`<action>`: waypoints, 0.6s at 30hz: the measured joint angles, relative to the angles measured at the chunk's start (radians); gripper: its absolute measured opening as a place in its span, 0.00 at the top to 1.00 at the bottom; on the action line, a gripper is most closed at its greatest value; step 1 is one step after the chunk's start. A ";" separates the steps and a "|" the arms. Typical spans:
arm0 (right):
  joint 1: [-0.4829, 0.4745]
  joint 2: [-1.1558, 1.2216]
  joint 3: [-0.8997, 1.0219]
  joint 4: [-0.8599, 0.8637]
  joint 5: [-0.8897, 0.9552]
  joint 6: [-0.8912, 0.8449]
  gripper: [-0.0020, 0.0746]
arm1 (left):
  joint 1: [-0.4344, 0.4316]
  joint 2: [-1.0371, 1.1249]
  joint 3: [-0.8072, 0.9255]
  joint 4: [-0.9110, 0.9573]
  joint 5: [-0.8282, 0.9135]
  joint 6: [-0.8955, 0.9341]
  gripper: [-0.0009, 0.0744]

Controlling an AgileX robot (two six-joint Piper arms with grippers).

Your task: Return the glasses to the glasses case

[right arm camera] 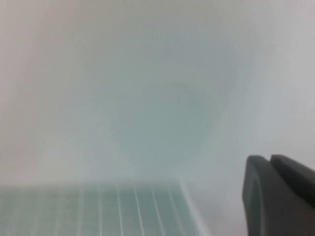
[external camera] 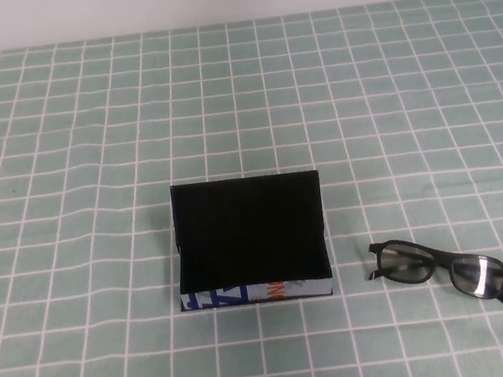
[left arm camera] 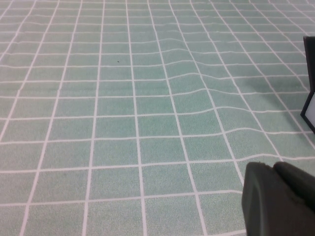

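Standing open near the middle of the green checked tablecloth (external camera: 60, 159), the glasses case (external camera: 250, 245) has its flat black lid raised upright along the far edge, and its black interior holds nothing that can be seen. Its near wall is white with blue and orange marks. The glasses (external camera: 439, 270) lie on the cloth to the robot's right of the case, a little nearer the robot, apart from the case and not touching it. They rest folded, the black frame slanting so that the lens farther from the case sits closest to the robot; the lenses look greyish, and one catches a pale reflection.

Neither arm appears in the high view. The left gripper (left arm camera: 278, 199) shows only as a dark finger part at a corner of the left wrist view, hovering over bare cloth, with one edge of the case (left arm camera: 310, 83) at the margin of that picture. The right gripper (right arm camera: 278, 194) likewise shows only as a dark part in the right wrist view, facing a pale blurred backdrop with a strip of cloth beneath. For both grippers the jaws stand closed.
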 joint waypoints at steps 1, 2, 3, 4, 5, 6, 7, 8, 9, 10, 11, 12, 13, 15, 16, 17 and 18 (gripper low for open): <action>0.000 0.028 0.000 -0.079 0.059 0.132 0.99 | 0.000 0.000 0.000 0.000 0.000 0.000 0.99; 0.000 0.048 0.000 -0.132 0.125 0.235 0.99 | 0.000 0.000 0.000 0.000 0.000 0.000 0.99; 0.000 0.073 0.000 -0.179 0.195 0.352 0.99 | 0.000 0.000 0.000 0.000 0.000 0.000 0.99; 0.000 0.095 0.000 -0.210 0.262 0.447 0.99 | 0.000 0.000 0.000 0.000 0.000 0.000 0.99; 0.000 0.110 0.000 -0.226 0.311 0.509 0.99 | 0.000 0.000 0.000 0.000 0.000 0.000 0.99; 0.000 0.126 0.000 -0.240 0.366 0.541 0.99 | 0.000 0.000 0.000 0.000 0.000 0.000 0.99; 0.000 0.138 0.000 -0.248 0.411 0.546 0.99 | 0.000 0.000 0.000 0.000 0.000 0.000 0.99; 0.000 0.147 0.000 -0.252 0.441 0.532 0.99 | 0.000 0.000 0.000 0.000 0.000 0.000 0.99; 0.000 0.153 0.000 -0.255 0.472 0.507 0.99 | 0.000 0.000 0.000 0.000 0.000 0.000 0.99; 0.000 0.157 0.000 -0.256 0.495 0.491 0.99 | 0.000 0.000 0.000 0.000 0.000 0.000 0.99; 0.000 0.158 0.000 -0.243 0.510 0.482 0.99 | 0.000 0.000 0.000 0.000 0.000 0.000 0.99; 0.000 0.159 0.000 -0.220 0.521 0.472 0.99 | 0.000 0.000 0.000 0.000 0.000 0.000 0.99; 0.000 0.159 0.004 -0.191 0.524 0.456 0.99 | 0.000 0.000 0.000 0.000 0.000 0.000 0.99; 0.000 0.162 0.019 -0.122 0.526 0.398 0.99 | 0.000 0.000 0.000 0.000 0.000 0.000 0.99; 0.000 0.170 0.030 -0.076 0.528 0.337 0.99 | 0.000 0.000 0.000 0.000 0.000 0.000 0.99; 0.000 0.180 0.041 -0.038 0.531 0.288 0.99 | 0.000 0.000 0.000 0.000 0.000 0.000 0.99; 0.000 0.194 0.051 0.012 0.537 0.222 0.99 | 0.000 0.000 0.000 0.000 0.000 0.000 0.99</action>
